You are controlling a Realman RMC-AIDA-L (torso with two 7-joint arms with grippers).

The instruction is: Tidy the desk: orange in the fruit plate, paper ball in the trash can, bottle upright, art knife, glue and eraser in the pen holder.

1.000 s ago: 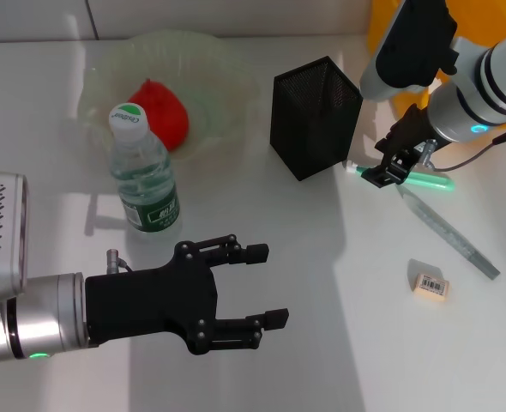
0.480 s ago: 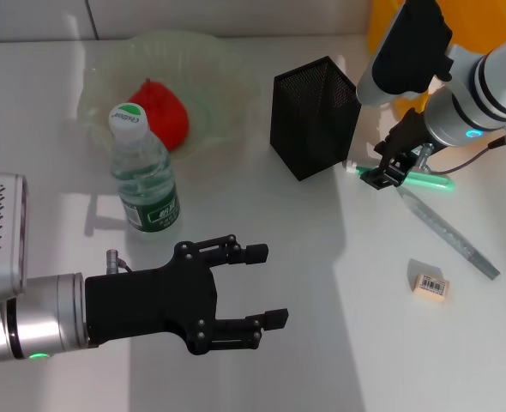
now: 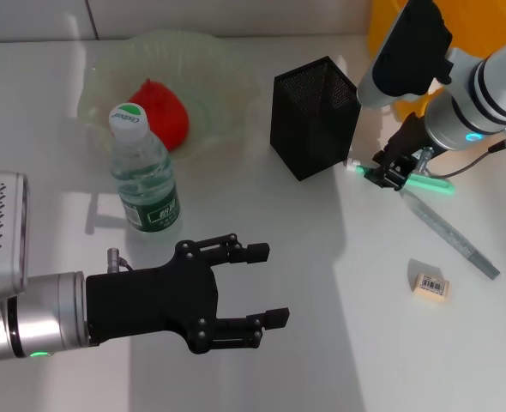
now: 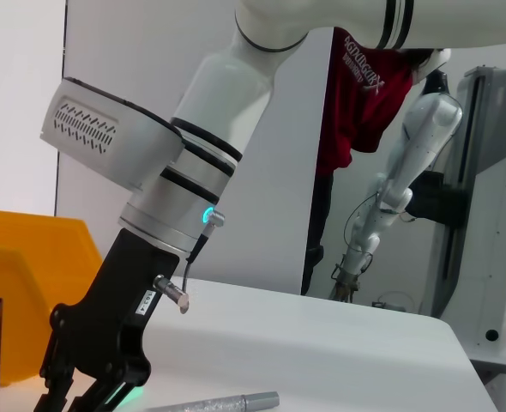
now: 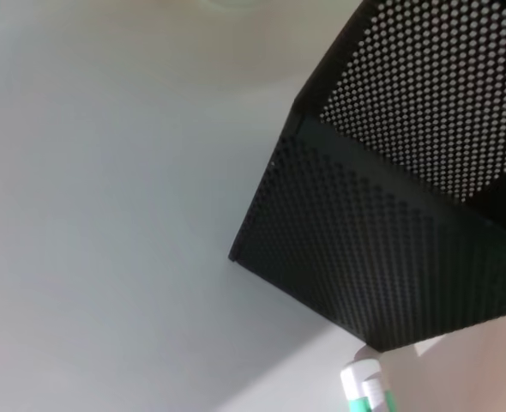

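The right gripper [image 3: 388, 174] has dropped onto the green glue stick [image 3: 424, 181] beside the pen holder [image 3: 315, 117], though how far its fingers are open or closed can't be told; pickup looks imminent; the left gripper [image 3: 257, 294] hovers spread apart.

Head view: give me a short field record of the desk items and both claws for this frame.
bottle: upright, beside fruit plate
pen holder: upright, contents not visible
glue stick: lying on desk, under right claw
art knife: lying on desk
eraser: lying on desk
left claw: open, holding nothing
right claw state: cannot tell
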